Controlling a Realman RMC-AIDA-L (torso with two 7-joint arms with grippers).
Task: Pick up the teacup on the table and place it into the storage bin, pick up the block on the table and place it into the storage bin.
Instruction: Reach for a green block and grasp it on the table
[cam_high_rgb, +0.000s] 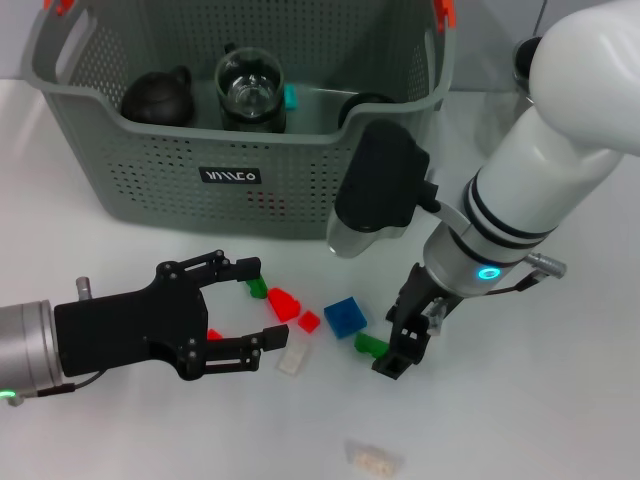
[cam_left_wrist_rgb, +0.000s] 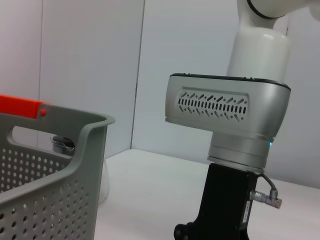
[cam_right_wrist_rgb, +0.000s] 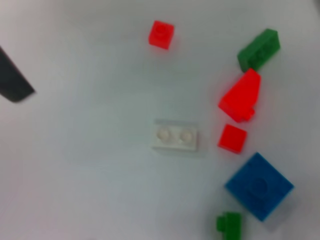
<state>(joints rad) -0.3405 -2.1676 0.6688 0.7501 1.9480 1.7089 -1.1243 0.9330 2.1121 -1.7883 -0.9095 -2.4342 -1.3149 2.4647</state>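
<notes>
The right hand (cam_high_rgb: 400, 345) hangs low over a green block (cam_high_rgb: 369, 345) on the bench (cam_high_rgb: 520, 420); its grip is open and empty. The left hand (cam_high_rgb: 240, 315) waits wide open, empty, before the storage bin (cam_high_rgb: 250, 175). A square, centred descent over the block should prevent nudging the blue block (cam_high_rgb: 344, 316).

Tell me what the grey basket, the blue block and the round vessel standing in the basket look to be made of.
Storage bin: moulded plastic, matt grey, going by the even punched holes and rounded rim.
Blue block: hard plastic, smooth with a slight sheen; a round stud shows on top in the right wrist view.
Round vessel: apparently clear glass, since it is see-through with bright reflections.
</notes>
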